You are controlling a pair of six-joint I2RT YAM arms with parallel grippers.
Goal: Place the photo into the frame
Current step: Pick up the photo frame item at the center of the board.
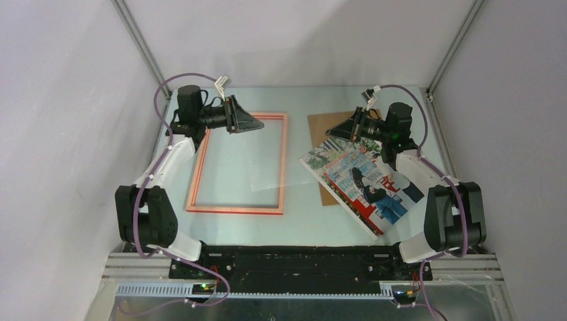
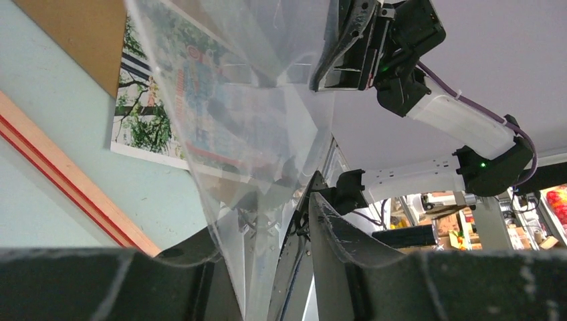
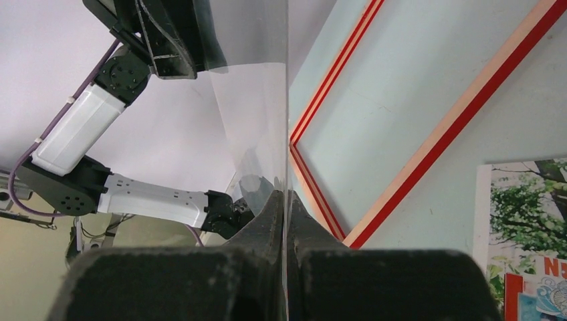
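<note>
Top external, one frame [image 1: 237,211], one photo [image 1: 354,177], right claw [image 1: 330,132] pinching pane [image 3: 251,114], left claw [image 1: 260,123] agape

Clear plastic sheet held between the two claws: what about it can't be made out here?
- Top view: the clear plastic sheet has an outline nearly invisible against the pale table.
- Left wrist view: whether the left claw actually pinches it; its dark fingers hide the contact.
- Right wrist view: its extent; seen edge-on in the shut right claw.

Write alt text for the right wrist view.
The right hand is shut on the edge of a clear sheet, seen edge-on. Behind lie the frame, flat on the table, and a corner of the photo.
</note>
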